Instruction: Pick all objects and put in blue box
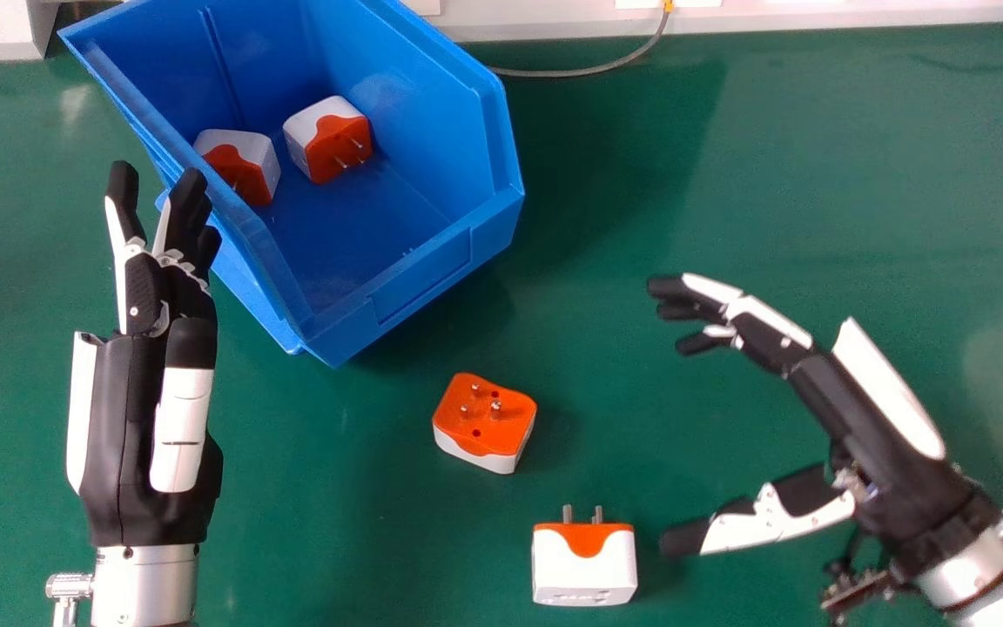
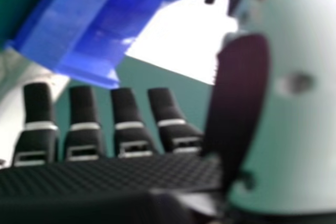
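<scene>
Orange-faced adapter (image 1: 488, 427) and white-sided adapter (image 1: 584, 568) lie to the near right of the blue box (image 1: 421, 277), between it and the right hand (image 1: 854, 414), clearly the closer one. Its fingers, like those of the left hand (image 1: 123, 418), are extended, holding nothing.

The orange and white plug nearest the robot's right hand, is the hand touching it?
Apart: the head view shows green table between the right hand and the plug.

silver forearms (image 1: 146, 579) with dark screws (image 1: 127, 552), white shell plates (image 1: 889, 387), black-tipped fingers (image 1: 123, 185)
</scene>
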You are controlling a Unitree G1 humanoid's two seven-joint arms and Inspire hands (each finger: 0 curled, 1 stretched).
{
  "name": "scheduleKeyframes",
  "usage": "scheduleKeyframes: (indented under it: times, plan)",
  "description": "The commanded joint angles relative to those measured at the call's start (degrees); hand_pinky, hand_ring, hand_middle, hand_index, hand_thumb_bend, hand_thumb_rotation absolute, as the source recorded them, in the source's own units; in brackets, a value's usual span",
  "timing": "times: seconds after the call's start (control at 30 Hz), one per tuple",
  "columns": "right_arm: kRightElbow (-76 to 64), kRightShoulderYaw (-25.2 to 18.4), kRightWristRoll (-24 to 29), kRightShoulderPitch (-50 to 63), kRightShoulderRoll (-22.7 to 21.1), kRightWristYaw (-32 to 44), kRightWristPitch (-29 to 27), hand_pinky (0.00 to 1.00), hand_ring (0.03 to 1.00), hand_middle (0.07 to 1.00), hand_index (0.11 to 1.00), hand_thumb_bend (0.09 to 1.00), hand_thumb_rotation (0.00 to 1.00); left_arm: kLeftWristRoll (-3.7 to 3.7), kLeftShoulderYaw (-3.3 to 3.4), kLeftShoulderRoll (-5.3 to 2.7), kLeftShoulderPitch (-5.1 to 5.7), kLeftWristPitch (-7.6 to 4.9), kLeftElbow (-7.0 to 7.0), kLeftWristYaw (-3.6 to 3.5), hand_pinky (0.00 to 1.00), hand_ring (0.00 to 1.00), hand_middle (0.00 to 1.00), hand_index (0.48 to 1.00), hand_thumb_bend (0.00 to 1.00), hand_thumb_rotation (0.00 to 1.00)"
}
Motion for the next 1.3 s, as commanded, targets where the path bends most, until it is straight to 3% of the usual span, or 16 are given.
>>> scheduleKeyframes:
  times: [0.0,0.5,0.77,0.97,1.27]
  plan:
    - [-0.73,1.05,-0.51,1.12,0.42,0.51,-0.61,0.72,0.831,0.868,0.859,1.0,0.25,-0.16,-0.34,-0.16,0.21,-0.3,-1.44,-0.35,1.0,0.99,0.98,0.933,0.79,0.86]
    - [-13.36,3.35,-16.01,9.37,1.19,-6.79,8.34,0.75,0.877,0.899,0.901,1.0,0.29,0.89,-0.29,-0.34,0.81,-0.02,-2.45,0.36,1.0,1.0,0.98,0.939,0.78,0.85]
    - [-3.37,5.6,-18.73,4.15,0.57,-10.6,5.99,0.74,0.887,0.912,0.912,1.0,0.31,1.39,-0.21,-0.13,1.37,0.5,-3.31,0.85,1.0,1.0,0.98,0.944,0.78,0.85]
    - [3.18,7.92,-22.74,-0.09,-0.07,-14.88,5.78,0.75,0.902,0.927,0.926,1.0,0.31,1.23,-0.35,-0.06,1.29,0.73,-3.39,0.86,1.0,1.0,0.98,0.946,0.78,0.85]
    - [16.04,15.0,-33.28,-10.99,-0.84,-26.89,12.05,0.81,0.925,0.937,0.931,1.0,0.31,0.8,-0.27,0.1,0.46,0.75,-2.83,0.32,1.0,1.0,0.98,0.946,0.77,0.85]
